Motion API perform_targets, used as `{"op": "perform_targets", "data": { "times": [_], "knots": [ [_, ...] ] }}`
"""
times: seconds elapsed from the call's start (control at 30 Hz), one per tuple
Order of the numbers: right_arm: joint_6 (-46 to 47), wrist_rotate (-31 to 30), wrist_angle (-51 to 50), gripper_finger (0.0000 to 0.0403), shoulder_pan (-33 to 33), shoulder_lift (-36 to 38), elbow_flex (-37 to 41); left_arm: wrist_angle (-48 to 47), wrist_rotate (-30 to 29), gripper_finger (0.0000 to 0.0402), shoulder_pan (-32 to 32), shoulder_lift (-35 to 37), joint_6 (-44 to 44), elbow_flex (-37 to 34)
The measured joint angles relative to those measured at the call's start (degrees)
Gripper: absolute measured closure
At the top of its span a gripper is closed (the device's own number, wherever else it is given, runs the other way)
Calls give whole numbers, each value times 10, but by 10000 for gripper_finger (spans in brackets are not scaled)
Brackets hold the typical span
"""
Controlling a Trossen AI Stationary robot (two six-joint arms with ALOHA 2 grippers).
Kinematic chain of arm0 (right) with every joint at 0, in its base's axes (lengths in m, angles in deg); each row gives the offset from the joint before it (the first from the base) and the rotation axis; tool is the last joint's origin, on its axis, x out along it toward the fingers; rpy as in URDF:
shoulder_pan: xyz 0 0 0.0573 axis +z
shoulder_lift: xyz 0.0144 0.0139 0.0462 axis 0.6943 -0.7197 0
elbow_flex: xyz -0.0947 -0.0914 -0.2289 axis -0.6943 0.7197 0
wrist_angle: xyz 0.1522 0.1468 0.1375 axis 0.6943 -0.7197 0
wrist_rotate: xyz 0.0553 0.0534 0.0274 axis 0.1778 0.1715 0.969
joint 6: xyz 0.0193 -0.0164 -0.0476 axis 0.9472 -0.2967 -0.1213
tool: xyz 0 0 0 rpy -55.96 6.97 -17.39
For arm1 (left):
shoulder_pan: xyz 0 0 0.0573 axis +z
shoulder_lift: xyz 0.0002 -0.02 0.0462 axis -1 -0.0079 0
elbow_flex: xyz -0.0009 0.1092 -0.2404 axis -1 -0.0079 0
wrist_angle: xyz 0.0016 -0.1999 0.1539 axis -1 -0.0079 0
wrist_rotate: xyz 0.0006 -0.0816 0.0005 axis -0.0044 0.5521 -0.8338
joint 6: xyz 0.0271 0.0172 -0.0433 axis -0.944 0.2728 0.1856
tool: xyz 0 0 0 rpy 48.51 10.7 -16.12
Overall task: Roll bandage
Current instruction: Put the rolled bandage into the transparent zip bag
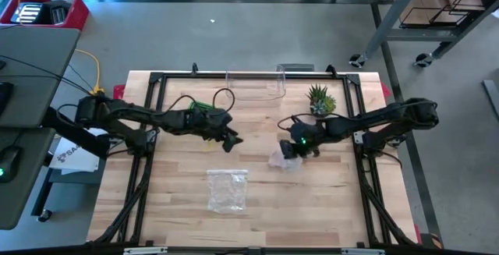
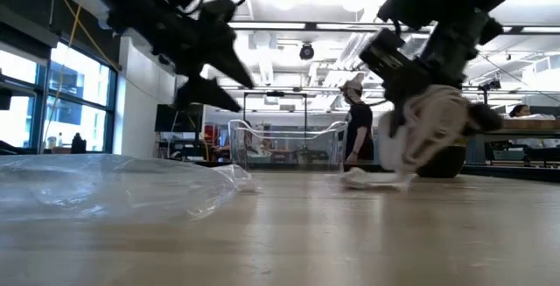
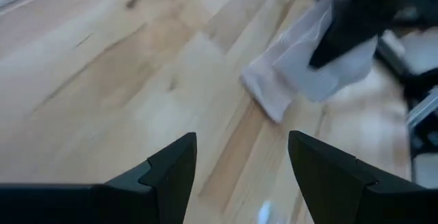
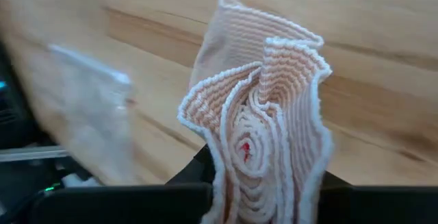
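- We see the bandage near the middle of the counter, a little toward its right edge, and our right hand is pinching it.
- The right wrist view shows the bandage as a loosely wound coil between that hand's fingers, its layers fanning outward and its winding axis running roughly along the fingers.
- In the low view the coil hangs in the right hand while a loose tail trails down onto the counter.
- Our left hand hovers above the counter just left of centre, fingers spread and holding nothing.
- From the left hand the bandage lies straight ahead toward the right edge, with bare counter between them.
- We judge that the left hand is the free one and is aimed at the loose tail, so it is the one placed to steady that end.
- A clear plastic bag lies nearer the front edge, well apart from both hands.
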Motion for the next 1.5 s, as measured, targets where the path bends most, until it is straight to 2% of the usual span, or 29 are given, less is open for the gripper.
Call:
{"op": "perform_targets", "data": {
  "times": [0.17,0.33,0.6,0.8,1.0,1.2,1.4,1.5],
  "knots": [
    [43,-12,-58,360,28,1,0,109,33,177,4,-98,21,12],
    [75,-34,-86,360,33,1,0,169,65,177,-2,-205,32,72],
    [110,-51,-143,360,31,-1,0,171,83,177,-11,-314,21,170],
    [118,-48,-108,358,31,-1,0,172,104,177,-9,-327,28,186],
    [136,-50,-103,323,31,-1,0,149,97,177,-16,-330,18,186],
    [140,-50,-93,322,31,-1,0,156,71,177,-35,-355,18,186],
    [137,-52,-12,321,31,-1,0,167,63,177,-37,-363,26,187],
    [122,-53,-22,321,31,-1,0,171,61,177,-37,-364,21,186]
  ]
}}
